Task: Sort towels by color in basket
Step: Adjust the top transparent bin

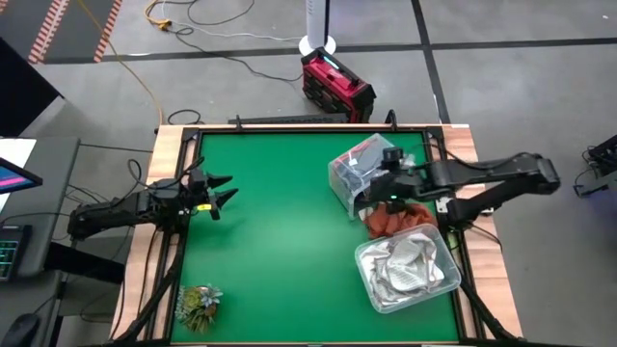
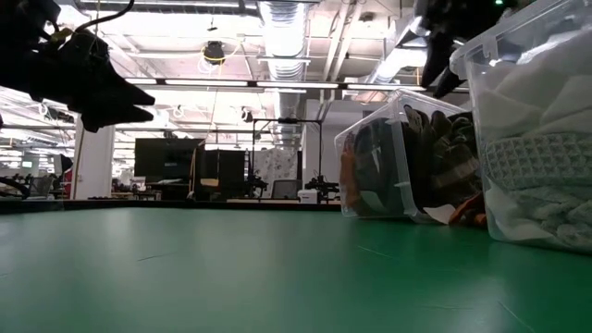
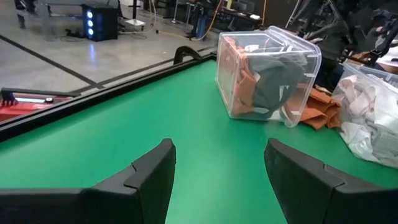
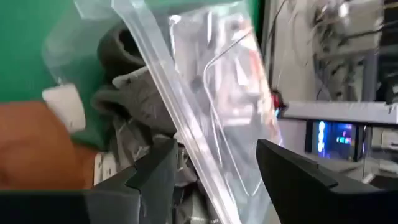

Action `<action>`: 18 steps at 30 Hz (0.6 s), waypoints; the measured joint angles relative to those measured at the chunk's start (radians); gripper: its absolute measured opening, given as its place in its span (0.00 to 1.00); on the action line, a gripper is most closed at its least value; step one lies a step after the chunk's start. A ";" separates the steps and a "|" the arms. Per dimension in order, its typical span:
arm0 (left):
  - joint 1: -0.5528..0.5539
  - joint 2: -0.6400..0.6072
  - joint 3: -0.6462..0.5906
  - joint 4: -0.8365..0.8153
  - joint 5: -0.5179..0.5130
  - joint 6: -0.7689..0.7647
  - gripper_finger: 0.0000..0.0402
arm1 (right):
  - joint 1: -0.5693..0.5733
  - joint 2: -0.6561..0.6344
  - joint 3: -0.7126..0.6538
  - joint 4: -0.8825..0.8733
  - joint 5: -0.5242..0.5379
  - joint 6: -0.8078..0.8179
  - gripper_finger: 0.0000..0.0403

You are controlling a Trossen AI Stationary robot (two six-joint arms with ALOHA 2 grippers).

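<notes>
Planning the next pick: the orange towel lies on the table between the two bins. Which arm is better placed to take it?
Right. Its hand hangs open by the dark-towel bin, just beside the orange towel. The left hand waits open across the table.

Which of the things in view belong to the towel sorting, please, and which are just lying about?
Part of the job:
- orange towel
- grey towels in the far bin
- white towels in the near bin
- right gripper, open at the far bin

Lying about:
- leafy tuft
- left gripper, open, waiting
</notes>
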 joint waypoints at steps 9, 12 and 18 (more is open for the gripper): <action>0.000 0.000 0.000 -0.012 0.019 0.022 0.59 | -0.144 0.169 0.054 -0.106 -0.049 -0.016 0.63; 0.000 0.000 0.000 -0.016 0.022 0.024 0.59 | -0.214 0.169 0.053 -0.097 -0.058 -0.053 0.54; 0.000 0.000 0.000 -0.018 0.066 0.024 0.59 | -0.334 0.124 0.064 -0.069 -0.169 -0.154 0.25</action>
